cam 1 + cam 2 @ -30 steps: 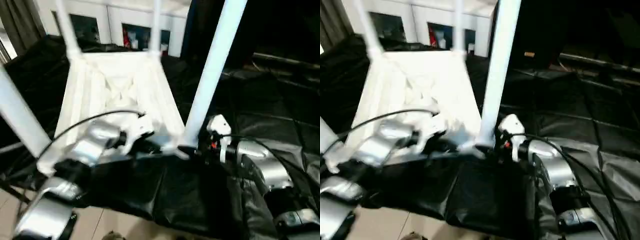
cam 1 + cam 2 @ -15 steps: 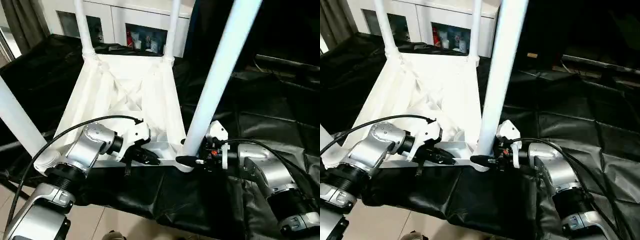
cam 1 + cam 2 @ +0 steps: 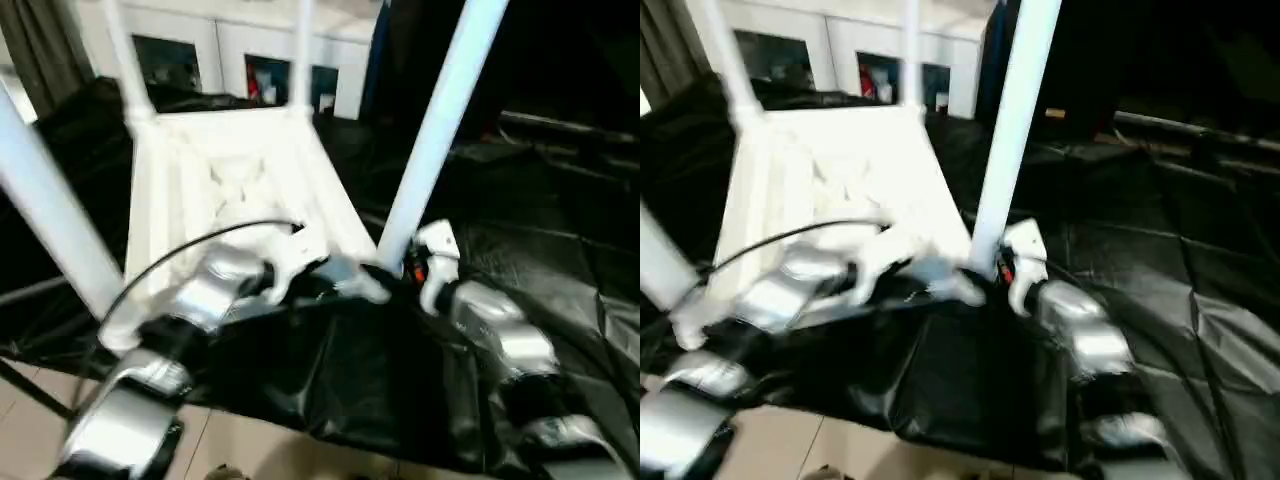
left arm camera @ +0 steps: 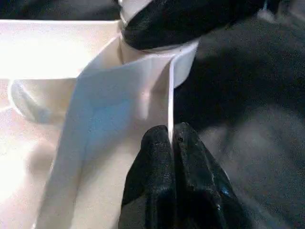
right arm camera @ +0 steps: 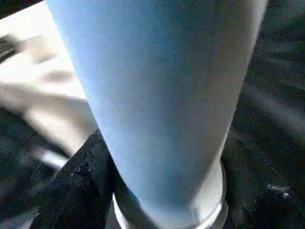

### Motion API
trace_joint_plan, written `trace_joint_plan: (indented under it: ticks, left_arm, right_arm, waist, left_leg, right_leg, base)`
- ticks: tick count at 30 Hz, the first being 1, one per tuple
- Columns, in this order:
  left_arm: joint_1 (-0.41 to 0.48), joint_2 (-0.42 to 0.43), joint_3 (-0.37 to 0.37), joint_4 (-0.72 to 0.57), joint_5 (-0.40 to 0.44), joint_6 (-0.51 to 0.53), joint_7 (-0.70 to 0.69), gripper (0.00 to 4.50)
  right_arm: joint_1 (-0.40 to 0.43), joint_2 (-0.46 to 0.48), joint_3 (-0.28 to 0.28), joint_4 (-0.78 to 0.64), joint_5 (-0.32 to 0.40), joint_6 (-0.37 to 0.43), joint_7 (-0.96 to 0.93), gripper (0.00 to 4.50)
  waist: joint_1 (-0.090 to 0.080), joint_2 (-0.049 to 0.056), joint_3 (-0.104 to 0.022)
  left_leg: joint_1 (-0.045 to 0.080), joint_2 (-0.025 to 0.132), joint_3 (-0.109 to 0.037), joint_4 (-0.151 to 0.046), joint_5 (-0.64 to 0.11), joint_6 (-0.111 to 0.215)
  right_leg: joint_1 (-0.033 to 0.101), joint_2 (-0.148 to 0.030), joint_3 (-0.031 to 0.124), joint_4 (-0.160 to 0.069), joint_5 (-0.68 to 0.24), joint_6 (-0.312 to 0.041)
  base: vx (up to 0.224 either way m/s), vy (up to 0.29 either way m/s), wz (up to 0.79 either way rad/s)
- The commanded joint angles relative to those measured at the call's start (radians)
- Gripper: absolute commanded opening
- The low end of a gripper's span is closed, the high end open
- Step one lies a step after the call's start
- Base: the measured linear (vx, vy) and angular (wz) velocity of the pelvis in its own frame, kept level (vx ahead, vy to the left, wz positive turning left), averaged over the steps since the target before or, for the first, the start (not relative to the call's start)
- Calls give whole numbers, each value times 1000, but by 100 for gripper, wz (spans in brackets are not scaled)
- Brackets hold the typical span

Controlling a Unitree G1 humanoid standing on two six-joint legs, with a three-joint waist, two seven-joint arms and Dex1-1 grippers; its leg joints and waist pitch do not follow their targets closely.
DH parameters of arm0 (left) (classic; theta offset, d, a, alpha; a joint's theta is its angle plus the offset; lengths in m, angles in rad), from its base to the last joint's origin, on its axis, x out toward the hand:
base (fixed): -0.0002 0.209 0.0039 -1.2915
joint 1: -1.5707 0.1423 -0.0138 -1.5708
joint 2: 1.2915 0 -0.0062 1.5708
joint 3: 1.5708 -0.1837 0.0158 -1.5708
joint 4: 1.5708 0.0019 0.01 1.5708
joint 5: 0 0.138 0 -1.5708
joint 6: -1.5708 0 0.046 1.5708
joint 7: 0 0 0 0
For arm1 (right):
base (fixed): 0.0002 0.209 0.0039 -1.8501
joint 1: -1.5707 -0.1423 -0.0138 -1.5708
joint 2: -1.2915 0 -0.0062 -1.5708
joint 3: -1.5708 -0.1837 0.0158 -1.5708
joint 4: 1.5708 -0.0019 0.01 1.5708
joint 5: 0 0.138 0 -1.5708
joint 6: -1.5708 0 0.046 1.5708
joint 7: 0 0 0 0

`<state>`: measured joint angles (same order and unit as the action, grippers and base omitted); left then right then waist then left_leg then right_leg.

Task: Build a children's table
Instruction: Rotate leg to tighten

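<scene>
Forearms, both silver, are reaching forward and inward, meeting at the near right corner of the children's table (image 3: 240,180), which is lying upside down on the black-draped tabletop (image 3: 560,220) with its ribbed underside facing up.

Left hand (image 4: 170,143): fingers (image 4: 152,181) are pressing together on the thin upright edge wall of the white top, just short of the round corner socket (image 4: 183,57).

Right hand (image 5: 157,186): one black finger (image 5: 81,186) is lying against the base of the near right leg (image 3: 430,130) where it is entering the socket; the fingers are standing apart around that leg, though whether they are clamping it cannot be told.

Legs: four are standing upright in the corners, the near left leg (image 3: 50,220) beside the left forearm.

Edges and room: the near rim of the top is sitting close to the tabletop's front edge; black cloth is stretching wide to the right.
</scene>
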<state>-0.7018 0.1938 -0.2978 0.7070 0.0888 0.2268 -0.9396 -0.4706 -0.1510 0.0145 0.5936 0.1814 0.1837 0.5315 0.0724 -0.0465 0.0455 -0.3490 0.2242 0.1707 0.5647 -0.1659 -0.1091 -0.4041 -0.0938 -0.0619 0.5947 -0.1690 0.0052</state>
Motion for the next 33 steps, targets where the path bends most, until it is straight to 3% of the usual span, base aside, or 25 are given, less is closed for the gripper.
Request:
trace_joint_plan:
  ticks: [1, 2, 5, 8, 11, 12, 13, 16, 18, 21, 22, 24, 25, 30, 33]
  left_arm:
    - [-25, -57, 47, 36, -19, 14, 139, 0]
    - [-37, -92, 45, 53, -17, 9, 177, 0]
    - [-51, -132, 41, 69, -17, -4, 199, 0]
    - [-48, -136, 22, 65, -12, -13, 158, 0]
    - [-44, -128, 17, 70, -5, -22, 144, 0]
    - [-44, -125, 16, 76, -3, -27, 138, 0]
    - [-40, -120, 15, 75, -5, -30, 128, 0]
    - [-29, -102, 11, 66, -10, -44, 84, 0]
    - [-26, -96, 10, 62, -12, -46, 71, 0]
    - [-8, -62, 1, 30, -22, -50, -4, 0]
    - [6, -36, -5, 6, -32, -56, -59, 0]
    - [35, 21, -14, -50, -62, -76, -186, 0]
    - [46, 46, -18, -73, -74, -75, -234, 0]
    - [73, 121, -26, -140, -109, -46, -369, 0]
    - [89, 157, -26, -176, -125, -26, -428, 0]
  right_arm:
    - [8, 54, 2, 88, -19, 44, -126, 263]
    - [-21, 101, -32, 121, 6, 65, -210, 263]
    - [-55, 154, -44, 144, 14, 80, -267, 263]
    - [-72, 165, 16, 139, -46, 40, -227, 263]
    - [-76, 163, 21, 140, -53, 20, -210, 263]
    - [-81, 162, 19, 144, -52, 9, -204, 319]
    - [-82, 156, 20, 141, -51, 2, -190, 333]
    - [-84, 129, 31, 128, -58, -24, -133, 342]
    - [-83, 121, 34, 120, -58, -27, -112, 376]
    - [-62, 64, 56, 62, -46, -33, 25, 376]
    - [-41, 17, 77, 12, -31, -33, 130, 376]
    - [1, -82, 108, -86, 10, -20, 328, 376]
    - [15, -117, 116, -115, 24, -14, 390, 376]
    - [40, -202, 137, -168, 37, -2, 527, 376]
    - [45, -230, 147, -181, 26, -2, 566, 376]
  waist:
    - [-2, 7, -53]
    - [-6, 3, -53]
    - [-14, 3, -53]
    - [-13, 4, -56]
    - [-14, 3, -56]
    - [-14, 3, -56]
    - [-13, 1, -54]
    - [-12, -1, -54]
    - [-14, -1, -54]
    - [-12, -2, -53]
    - [-12, -3, -57]
    - [-4, -4, -59]
    - [-4, -11, -61]
    - [1, -3, -68]
    - [4, -1, -68]
  left_leg:
    - [7, -7, 7, -66, -342, -9]
    - [5, -8, 6, -65, -352, -9]
    - [4, -10, 5, -66, -372, -4]
    - [1, -11, 4, -66, -369, 1]
    - [-2, -10, 5, -68, -356, 9]
    - [-2, -9, 6, -68, -355, 10]
    - [-1, -9, 6, -68, -359, 14]
    - [-3, -9, 6, -68, -357, 16]
    - [-7, -8, 6, -70, -344, 21]
    - [-6, -8, 5, -70, -345, 25]
    - [-11, -6, 6, -69, -321, 33]
    - [-11, -2, 10, -65, -276, 59]
    - [-15, 1, 11, -64, -244, 71]
    - [-11, 3, 14, -55, -148, 91]
    - [-7, 3, 17, -52, -133, 97]
  right_leg:
    - [28, -35, 25, -94, -481, -116]
    - [29, -33, 24, -96, -476, -117]
    - [26, -31, 22, -98, -485, -107]
    - [31, -32, 21, -100, -474, -99]
    - [33, -31, 23, -96, -449, -107]
    - [33, -31, 23, -95, -441, -112]
    - [31, -32, 23, -97, -452, -113]
    - [32, -34, 22, -98, -463, -112]
    - [35, -33, 23, -96, -456, -110]
    - [37, -34, 22, -99, -470, -109]
    - [41, -36, 25, -94, -433, -116]
    - [46, -34, 29, -83, -330, -146]
    - [50, -34, 29, -73, -271, -170]
    - [52, -31, 29, -47, -90, -247]
    - [51, -28, 30, -39, -27, -274]
  base:
    - [0, 0, 0]
    - [0, 0, 0]
    - [0, 0, 0]
    - [0, 0, 0]
    - [0, 0, 0]
    - [0, 0, 0]
    - [0, 0, 0]
    - [0, 0, 0]
    - [0, 0, 0]
    - [0, 0, 0]
    - [0, 0, 0]
    - [0, 0, 0]
    - [0, 0, 0]
    - [22, -2, 1]
    - [17, 6, 0]
